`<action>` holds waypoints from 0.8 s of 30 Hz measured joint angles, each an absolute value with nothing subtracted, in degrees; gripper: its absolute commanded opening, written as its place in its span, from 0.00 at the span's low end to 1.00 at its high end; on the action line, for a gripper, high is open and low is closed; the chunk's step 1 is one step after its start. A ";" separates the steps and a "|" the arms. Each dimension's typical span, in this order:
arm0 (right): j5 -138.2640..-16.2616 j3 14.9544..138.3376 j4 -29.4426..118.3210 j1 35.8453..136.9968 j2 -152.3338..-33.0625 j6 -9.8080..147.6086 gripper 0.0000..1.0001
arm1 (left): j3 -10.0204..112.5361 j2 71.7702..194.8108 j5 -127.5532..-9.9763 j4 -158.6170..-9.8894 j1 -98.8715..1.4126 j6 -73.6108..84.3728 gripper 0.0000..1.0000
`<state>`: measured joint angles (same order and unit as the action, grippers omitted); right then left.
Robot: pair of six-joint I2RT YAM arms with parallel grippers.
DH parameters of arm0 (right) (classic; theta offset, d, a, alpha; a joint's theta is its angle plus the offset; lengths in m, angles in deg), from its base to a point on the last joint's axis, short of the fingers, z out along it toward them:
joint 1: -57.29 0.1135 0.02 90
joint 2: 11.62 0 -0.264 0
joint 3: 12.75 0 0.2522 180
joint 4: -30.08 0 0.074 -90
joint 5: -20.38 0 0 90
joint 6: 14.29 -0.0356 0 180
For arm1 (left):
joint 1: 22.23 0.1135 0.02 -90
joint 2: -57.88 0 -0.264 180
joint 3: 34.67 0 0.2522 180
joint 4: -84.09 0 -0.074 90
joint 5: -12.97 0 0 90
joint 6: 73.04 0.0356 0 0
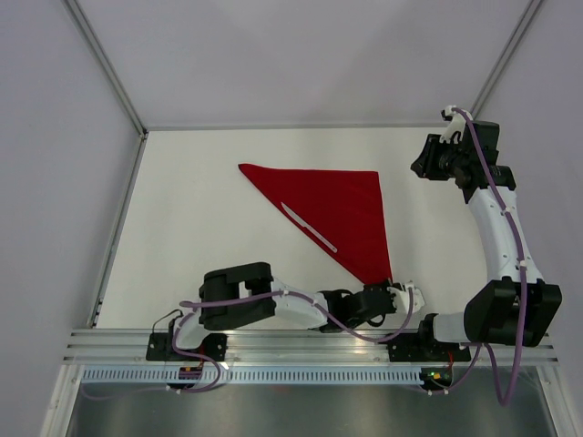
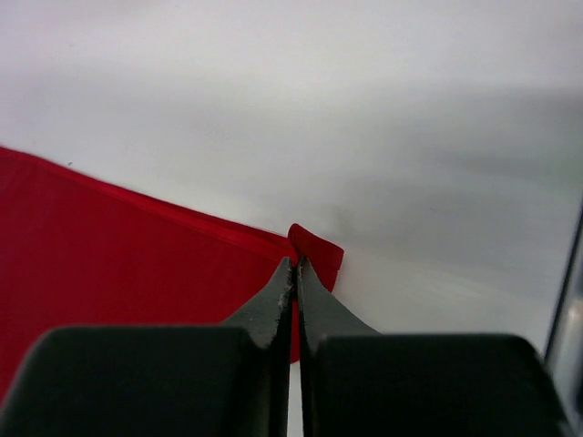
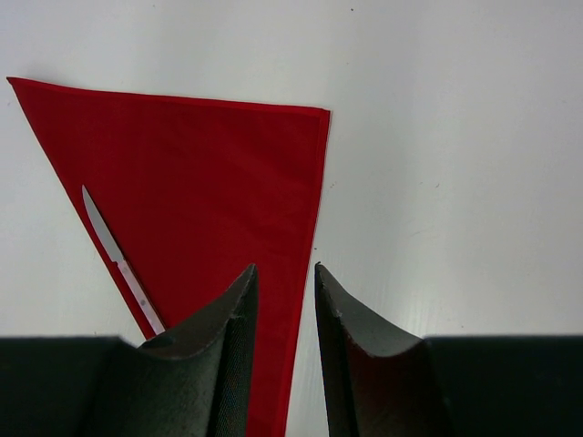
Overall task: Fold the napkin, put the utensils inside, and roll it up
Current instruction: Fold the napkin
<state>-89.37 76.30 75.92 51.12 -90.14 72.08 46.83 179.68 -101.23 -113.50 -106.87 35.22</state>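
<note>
Top view. The napkin point(image 1: 332, 214) lies flat mid-table point(image 1: 182, 228), folded to a triangle: one long edge far, one corner pointing toward the arm bases. The knife point(image 1: 308, 226) rests on the cloth, parallel to and just inside the slanted left edge, with its far tip pointing up-left. The left arm reaches low across the near edge of the table, and the left tool point(image 1: 393, 289) sits right at the napkin's near corner. The right tool point(image 1: 424, 164) hangs off to the right of the cloth, clear of it.

Left wrist view. The left tool point(image 2: 294, 264) has its fingers pressed together with no gap showing. They pinch the napkin point(image 2: 109, 255) at its corner, and a small flap of red stands up just past the fingertips. The rest of the cloth spreads left across the white table point(image 2: 410, 137).

Right wrist view. The right tool point(image 3: 284, 269) has its fingers parted, with a moderate gap and nothing held between them. Through the gap the napkin's right edge shows below, with bare table point(image 3: 455, 137) beside it. The napkin point(image 3: 209, 173) fills the left of the view. The knife point(image 3: 118, 259) lies along its left slanted edge, its lower end hidden behind the left finger.
</note>
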 measured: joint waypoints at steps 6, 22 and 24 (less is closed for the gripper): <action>-89.54 76.30 75.94 51.12 -90.44 72.08 0.36 | 45.06 173.30 -100.73 -113.44 -100.97 26.33 0.02; -89.61 76.28 75.94 51.82 -90.88 72.49 0.36 | 34.16 160.10 -96.40 -107.41 -76.71 -4.19 0.02; -89.61 76.28 75.94 51.97 -91.17 72.51 0.36 | 33.83 160.03 -95.96 -106.25 -74.87 -6.04 0.02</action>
